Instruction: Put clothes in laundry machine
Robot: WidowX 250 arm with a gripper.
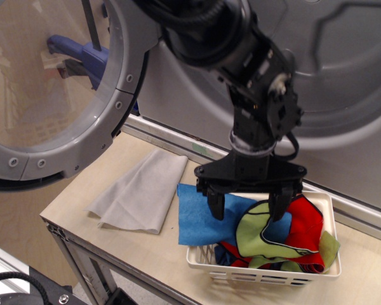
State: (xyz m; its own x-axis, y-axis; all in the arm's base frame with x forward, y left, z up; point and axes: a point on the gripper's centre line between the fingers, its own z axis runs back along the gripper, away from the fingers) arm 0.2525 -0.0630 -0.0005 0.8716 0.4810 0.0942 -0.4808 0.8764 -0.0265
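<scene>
The clothes lie heaped in a white slotted basket point(305, 270): a plain blue sheet point(193, 222) hanging over its left rim, a lime-green piece with black edging point(254, 235), a red piece with black edging point(303, 225). My gripper point(247, 208) is open, its two black fingers point(216, 204) spread and pointing down, tips touching or just above the blue sheet and the lime-green piece. The laundry machine's grey drum point(343, 63) fills the background behind the arm, and its round bolted door point(63, 95) stands open at the left.
A grey cloth point(143, 190) lies flat on the wooden table point(82, 210) left of the basket. The table's front edge runs close below the basket. A metal sill point(178, 143) runs along the machine's base.
</scene>
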